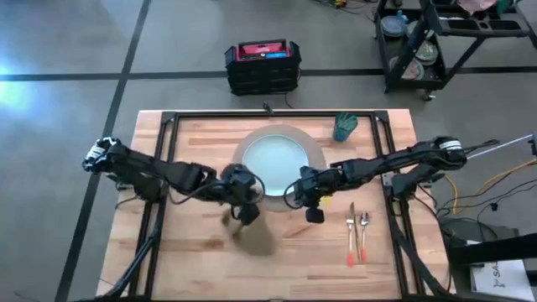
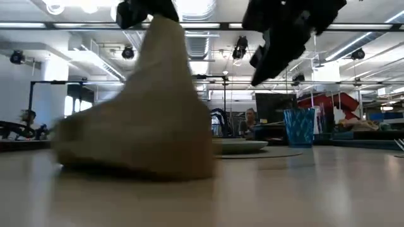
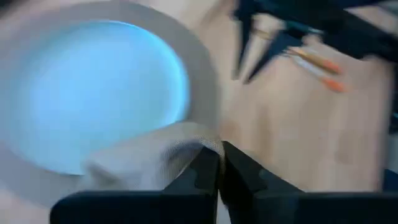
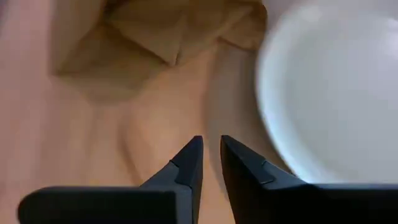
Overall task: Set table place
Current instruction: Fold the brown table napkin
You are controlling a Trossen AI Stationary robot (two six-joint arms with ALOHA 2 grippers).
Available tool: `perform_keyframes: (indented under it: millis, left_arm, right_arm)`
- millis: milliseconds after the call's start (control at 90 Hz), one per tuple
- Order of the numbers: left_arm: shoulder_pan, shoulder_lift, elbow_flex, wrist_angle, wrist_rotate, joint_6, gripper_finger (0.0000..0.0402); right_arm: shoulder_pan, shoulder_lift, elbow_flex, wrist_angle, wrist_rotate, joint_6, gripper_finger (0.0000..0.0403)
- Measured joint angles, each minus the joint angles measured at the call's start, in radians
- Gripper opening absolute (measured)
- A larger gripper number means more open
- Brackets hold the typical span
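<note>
On the wooden table, our left gripper pinches the limp, soft napkin at a corner; right gripper narrow, empty.

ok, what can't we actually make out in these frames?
- Fork and spoon: blurred in the left wrist view.
- Napkin bottom edge: motion-blurred in the low view.
- Left tool pinch point: napkin folds cover it.
- Mat: mostly under the plate.
</note>
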Motion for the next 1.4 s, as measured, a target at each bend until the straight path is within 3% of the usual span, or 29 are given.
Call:
perform_keyframes:
  millis: [289, 489, 689, 833, 1111, 1400]
  left_arm:
    - [-0.005, -0.028, 0.050, -0.015, -0.086, 0.008, 0.0000]
    - [-0.033, -0.035, 0.219, -0.073, -0.261, 0.145, 0.0000]
    - [-0.014, -0.035, 0.342, -0.169, -0.394, 0.206, 0.0000]
    - [0.013, -0.036, 0.359, -0.173, -0.448, 0.210, 0.0000]
    - [0.042, -0.013, 0.353, -0.144, -0.506, 0.205, 0.0000]
    - [0.072, -0.008, 0.352, -0.108, -0.589, 0.205, 0.0000]
  right_arm:
    - [0.017, -0.016, 0.000, -0.014, 0.043, -0.029, 0.0019]
    - [0.034, -0.102, 0.000, 0.058, 0.085, -0.054, 0.0015]
    - [0.075, -0.164, 0.000, 0.150, 0.110, -0.160, 0.0043]
    - [0.096, -0.064, 0.000, 0.235, 0.259, -0.286, 0.0081]
    - [0.102, 0.211, 0.044, 0.754, 0.534, -0.430, 0.0148]
    - [0.119, 0.498, 0.298, 0.794, 0.893, -0.571, 0.0176]
